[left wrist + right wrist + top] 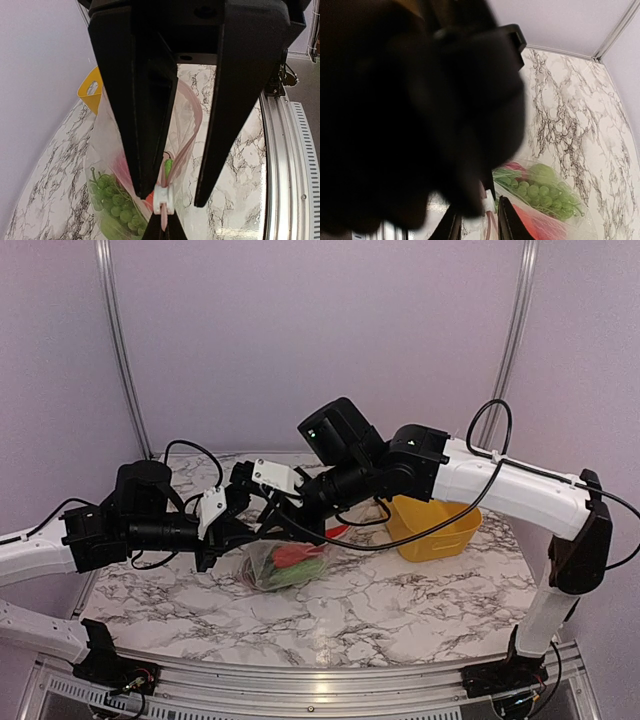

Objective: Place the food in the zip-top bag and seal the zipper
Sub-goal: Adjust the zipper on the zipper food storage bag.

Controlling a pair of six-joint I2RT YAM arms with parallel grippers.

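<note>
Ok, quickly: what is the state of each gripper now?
Left gripper: closed, pinching the zipper strip.
Right gripper: open, its fingers around the white slider.

The marble table (pixel 400 610) carries the zip-top bag (pixel 268 575) of food (pixel 295 556) and a yellow basket (pixel 432 532).

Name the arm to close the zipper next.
Right: the right gripper stands open around the white slider on the zipper; the left gripper is shut on that zipper, anchoring the bag.

No readable text or labels appear anywhere.
</note>
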